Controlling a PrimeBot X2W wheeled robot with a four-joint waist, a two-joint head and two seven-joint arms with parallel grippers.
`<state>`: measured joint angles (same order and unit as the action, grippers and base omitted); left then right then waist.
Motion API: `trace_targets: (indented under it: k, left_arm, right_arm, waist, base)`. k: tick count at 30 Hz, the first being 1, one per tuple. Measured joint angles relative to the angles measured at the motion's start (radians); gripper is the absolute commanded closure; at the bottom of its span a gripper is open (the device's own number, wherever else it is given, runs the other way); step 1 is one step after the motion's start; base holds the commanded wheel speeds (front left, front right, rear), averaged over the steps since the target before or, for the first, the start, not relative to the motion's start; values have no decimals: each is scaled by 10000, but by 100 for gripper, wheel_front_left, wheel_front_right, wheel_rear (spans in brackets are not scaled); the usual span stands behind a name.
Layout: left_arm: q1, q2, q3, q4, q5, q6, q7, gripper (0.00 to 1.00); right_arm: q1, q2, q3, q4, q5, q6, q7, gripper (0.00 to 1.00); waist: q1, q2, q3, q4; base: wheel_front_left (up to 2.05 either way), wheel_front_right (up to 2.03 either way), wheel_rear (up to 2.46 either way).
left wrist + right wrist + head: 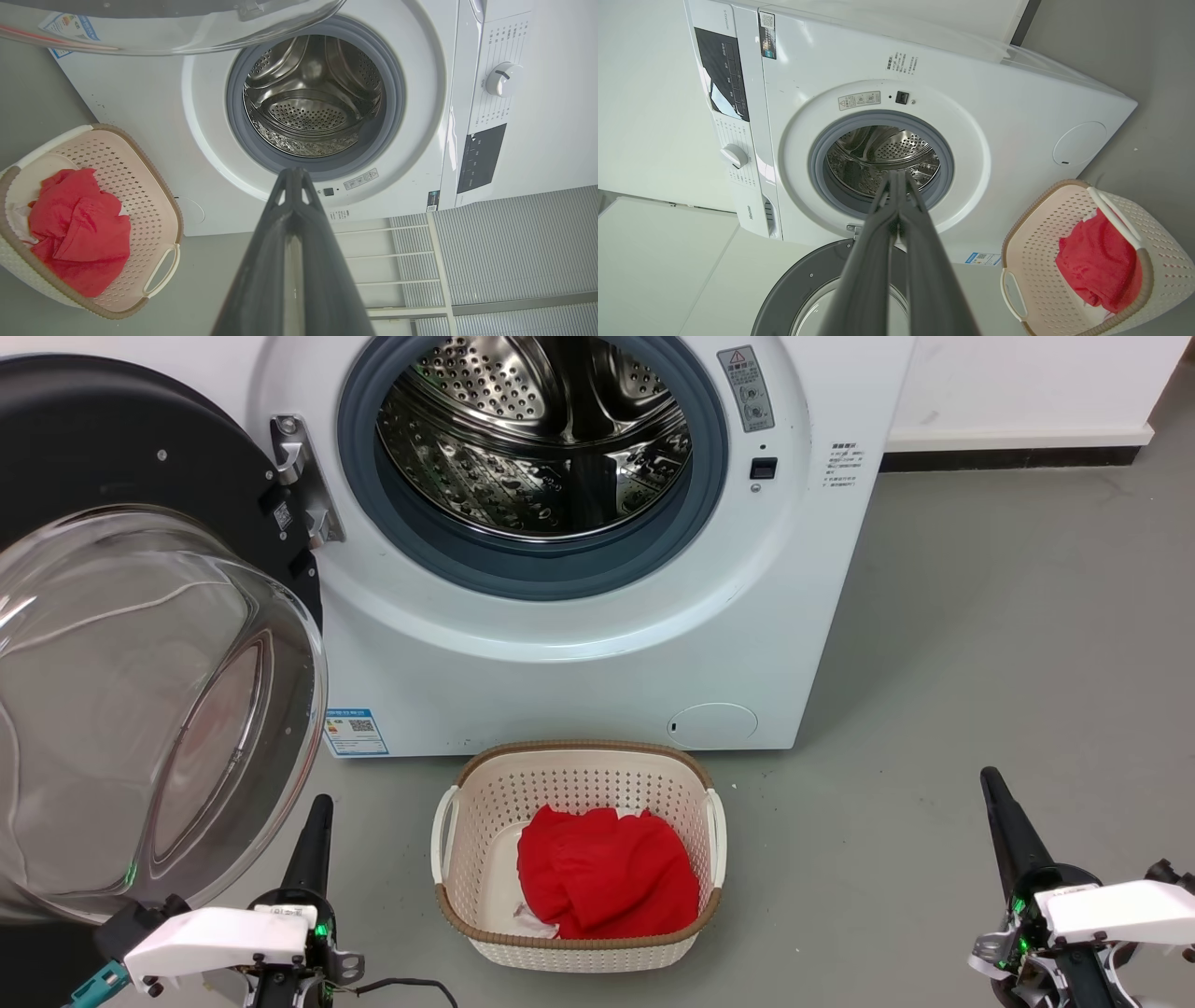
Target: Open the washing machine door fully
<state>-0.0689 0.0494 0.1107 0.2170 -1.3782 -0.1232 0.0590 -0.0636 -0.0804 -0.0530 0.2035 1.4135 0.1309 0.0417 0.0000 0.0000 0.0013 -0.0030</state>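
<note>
Treat the washing machine door [140, 616] as heavy, rigid, slick; push its black rim, not the glass. Clenched, empty: left hand [322, 807], right hand [992, 784].

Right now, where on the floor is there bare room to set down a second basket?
The widest bare floor lies right of the basket, bordered by the washing machine and the right gripper. The left is crowded: the open washing machine door bulges out by the left gripper, leaving only a narrow strip beside the basket.
</note>
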Motion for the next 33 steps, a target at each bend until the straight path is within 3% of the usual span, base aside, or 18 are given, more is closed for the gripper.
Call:
trace_targets:
  k: [33]
  left_arm:
    - [-363,2,21,297,-2337,-58,545,100]
  right_arm:
    - [-360,35,-267,399,2270,-2,443,100]
  waist:
    - [0,0,18,30]
  base:
    - [0,0,0]
